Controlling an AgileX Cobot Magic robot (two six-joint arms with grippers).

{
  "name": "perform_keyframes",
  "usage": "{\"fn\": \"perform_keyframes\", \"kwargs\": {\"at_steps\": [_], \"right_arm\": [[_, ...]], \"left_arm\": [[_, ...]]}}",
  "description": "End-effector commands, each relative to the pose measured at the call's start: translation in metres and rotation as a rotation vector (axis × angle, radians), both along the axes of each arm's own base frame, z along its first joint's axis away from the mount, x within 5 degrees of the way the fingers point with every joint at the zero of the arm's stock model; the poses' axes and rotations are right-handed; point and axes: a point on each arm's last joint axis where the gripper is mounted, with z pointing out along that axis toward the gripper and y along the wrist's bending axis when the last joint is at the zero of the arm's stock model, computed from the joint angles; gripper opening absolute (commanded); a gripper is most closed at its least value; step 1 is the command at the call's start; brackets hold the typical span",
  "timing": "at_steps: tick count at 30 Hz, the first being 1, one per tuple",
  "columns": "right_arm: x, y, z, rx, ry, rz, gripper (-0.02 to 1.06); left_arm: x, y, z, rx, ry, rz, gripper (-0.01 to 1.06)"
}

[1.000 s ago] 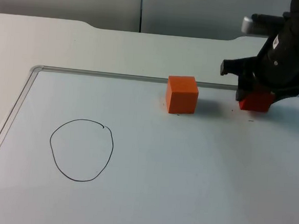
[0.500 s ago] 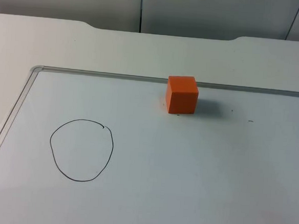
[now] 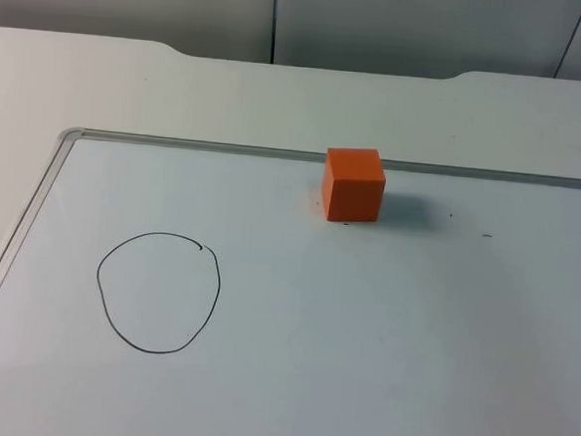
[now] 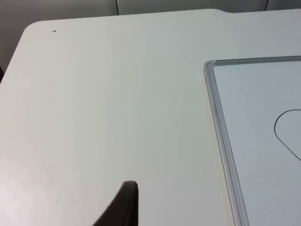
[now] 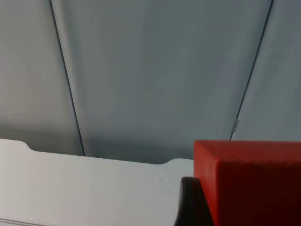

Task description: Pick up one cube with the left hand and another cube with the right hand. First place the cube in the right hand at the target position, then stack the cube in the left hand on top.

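An orange cube (image 3: pixel 354 185) sits on the whiteboard (image 3: pixel 67 138) near its far edge. A hand-drawn black circle (image 3: pixel 158 292) marks the board at the front left, and nothing lies inside it. A red cube (image 5: pixel 251 183) is held up in the air by my right gripper (image 5: pixel 249 209), with a black finger (image 5: pixel 192 202) against its side and the grey partition wall behind. My left gripper hangs over bare table left of the board. One of its fingertips (image 4: pixel 123 207) shows there, near the board's corner (image 4: pixel 210 66) and an arc of the circle (image 4: pixel 283 134).
The whiteboard has a raised grey frame (image 3: pixel 20 229) along its left and far sides. White table (image 3: pixel 130 87) runs behind and left of it up to the grey partition wall (image 3: pixel 275 17).
The right arm was low over the board's far right with the red cube, then rose out of the top view with it. The orange cube has not moved.
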Motion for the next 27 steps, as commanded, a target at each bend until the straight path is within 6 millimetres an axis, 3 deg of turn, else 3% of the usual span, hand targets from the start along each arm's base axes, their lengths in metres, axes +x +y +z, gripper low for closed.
{"fn": "perform_keyframes", "kwargs": {"at_steps": [1, 21, 27], "right_arm": [[-0.003, -0.001, 0.002, -0.022, -0.002, 0.000, 0.00], [-0.007, 0.018, 0.002, 0.016, 0.005, 0.222, 0.00], [-0.009, 0.023, 0.003, 0.032, 0.006, 0.269, 0.00]], "left_arm": [[0.000, 0.000, 0.001, -0.003, -0.014, -0.003, 1.05], [0.000, 0.000, 0.001, -0.006, -0.014, -0.003, 1.05], [0.010, -0.011, 0.004, -0.086, 0.035, -0.096, 1.05]]}}
